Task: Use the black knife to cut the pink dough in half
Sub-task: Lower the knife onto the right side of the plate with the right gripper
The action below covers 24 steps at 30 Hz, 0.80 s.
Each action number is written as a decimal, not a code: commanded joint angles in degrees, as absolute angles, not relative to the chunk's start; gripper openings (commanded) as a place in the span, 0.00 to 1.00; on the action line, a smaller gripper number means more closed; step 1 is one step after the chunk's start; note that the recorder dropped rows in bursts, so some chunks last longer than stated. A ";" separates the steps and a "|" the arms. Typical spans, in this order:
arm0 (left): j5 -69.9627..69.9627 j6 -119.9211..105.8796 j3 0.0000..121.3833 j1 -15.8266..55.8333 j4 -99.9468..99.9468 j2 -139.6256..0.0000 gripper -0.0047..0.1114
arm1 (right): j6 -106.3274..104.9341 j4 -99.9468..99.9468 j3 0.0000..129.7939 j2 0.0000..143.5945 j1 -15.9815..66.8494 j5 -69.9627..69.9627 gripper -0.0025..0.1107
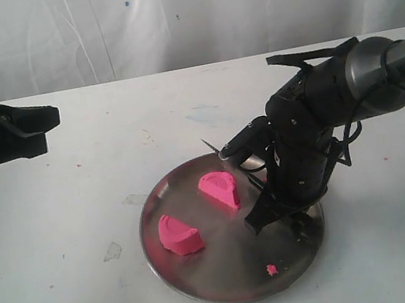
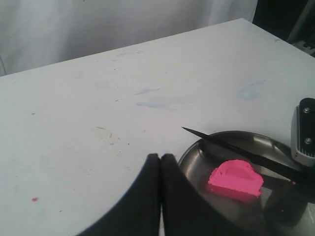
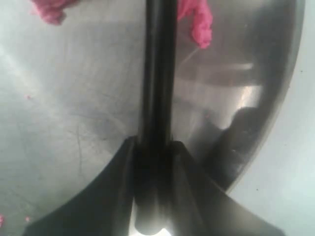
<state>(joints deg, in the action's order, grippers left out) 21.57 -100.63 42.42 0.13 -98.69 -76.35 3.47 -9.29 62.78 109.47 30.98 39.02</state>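
The only writing stands on the right arm (image 1: 394, 59), on its grey tube: white letters starting "Pi", cut off at the exterior view's edge. Nothing else is readable.

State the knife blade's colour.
Black: the black knife shows best in the left wrist view.

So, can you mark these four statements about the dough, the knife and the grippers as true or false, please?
1. The pink dough is in two pieces, lying apart on the steel plate. True.
2. The black knife lies flat on the table. False: the right gripper holds it over the plate.
3. The left gripper is shut and holds nothing. True.
4. One piece of dough lies on the table, off the plate. False: both pieces are on the plate.
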 commanded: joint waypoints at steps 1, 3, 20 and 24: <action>22.70 -100.01 42.71 0.10 -99.95 -75.98 0.04 | 2.74 -9.87 62.48 110.37 30.79 39.78 0.02; 22.70 -99.90 42.71 0.10 -99.95 -75.98 0.04 | 2.63 -9.87 62.48 110.37 30.79 39.78 0.02; 22.70 -99.90 42.71 0.10 -99.95 -75.98 0.04 | 2.75 -9.87 62.48 110.37 30.79 39.41 0.26; 22.70 -99.90 42.71 0.10 -99.95 -75.98 0.04 | 2.65 -9.87 62.48 110.37 30.79 39.55 0.27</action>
